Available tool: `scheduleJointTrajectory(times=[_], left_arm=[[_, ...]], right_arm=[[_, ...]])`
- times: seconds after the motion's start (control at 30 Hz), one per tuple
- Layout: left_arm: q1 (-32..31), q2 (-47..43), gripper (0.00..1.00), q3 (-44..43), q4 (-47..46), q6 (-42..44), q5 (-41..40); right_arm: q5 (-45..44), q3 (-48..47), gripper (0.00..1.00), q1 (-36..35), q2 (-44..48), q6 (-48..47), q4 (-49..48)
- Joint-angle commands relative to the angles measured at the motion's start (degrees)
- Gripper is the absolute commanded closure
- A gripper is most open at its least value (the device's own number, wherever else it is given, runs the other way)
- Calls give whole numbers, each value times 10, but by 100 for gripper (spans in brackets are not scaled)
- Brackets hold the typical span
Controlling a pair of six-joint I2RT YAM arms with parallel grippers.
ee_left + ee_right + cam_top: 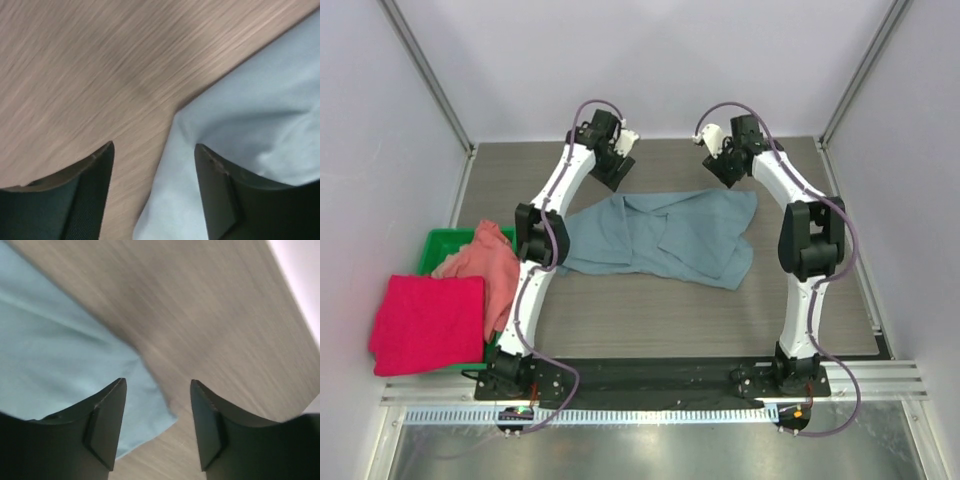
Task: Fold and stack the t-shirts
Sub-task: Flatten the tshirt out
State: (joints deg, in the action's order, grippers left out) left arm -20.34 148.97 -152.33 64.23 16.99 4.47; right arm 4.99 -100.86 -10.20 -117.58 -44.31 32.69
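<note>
The slate-blue t-shirt [670,238] lies rumpled and spread across the middle of the table. My left gripper [616,172] is open and empty above its far left edge; the left wrist view shows the cloth edge [240,125] between and right of the fingers. My right gripper [730,172] is open and empty above its far right corner, and the right wrist view shows that corner [150,405] just below the jaws. The salmon-pink t-shirt [485,262] is heaped on the green bin. The crimson-pink t-shirt [425,322] lies folded flat at the bin's near side.
The green plastic bin [442,245] stands at the table's left edge, mostly covered by the two pink shirts. White walls enclose the table on three sides. Wood-grain tabletop [660,320] shows in front of the blue shirt.
</note>
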Motion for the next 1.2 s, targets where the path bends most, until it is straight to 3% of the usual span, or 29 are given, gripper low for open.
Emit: scheduleJointTrajectory(times=[0.0, 0.03, 0.07, 0.17, 0.23, 0.33, 0.47, 0.6, 0.73, 1.17], left_arm=[[3, -115, 31, 54, -39, -24, -103], [5, -164, 29, 127, -75, -28, -105], [7, -244, 24, 264, -147, -36, -101], [13, -323, 17, 384, -182, -44, -78], [14, -342, 17, 385, -135, -43, -53], [14, -374, 17, 432, -141, -36, -46], [14, -353, 19, 415, -117, -49, -37], [14, -336, 20, 398, -116, -63, -28], [14, -324, 20, 390, -112, -69, -25], [14, -337, 21, 428, -125, -78, -27]], right_arm=[[61, -116, 39, 22, 26, 55, -21], [95, -105, 36, 26, 41, 47, -11], [148, -86, 36, 28, 77, 34, -1], [258, 2, 37, 26, 138, -25, 94], [289, 55, 42, 22, 158, -44, 173], [325, 137, 51, 20, 190, -102, 232], [298, 251, 54, 16, 232, -248, 218], [274, 357, 54, 7, 271, -326, 147], [265, 399, 54, -23, 285, -346, 83], [240, 442, 57, -54, 294, -373, 76]])
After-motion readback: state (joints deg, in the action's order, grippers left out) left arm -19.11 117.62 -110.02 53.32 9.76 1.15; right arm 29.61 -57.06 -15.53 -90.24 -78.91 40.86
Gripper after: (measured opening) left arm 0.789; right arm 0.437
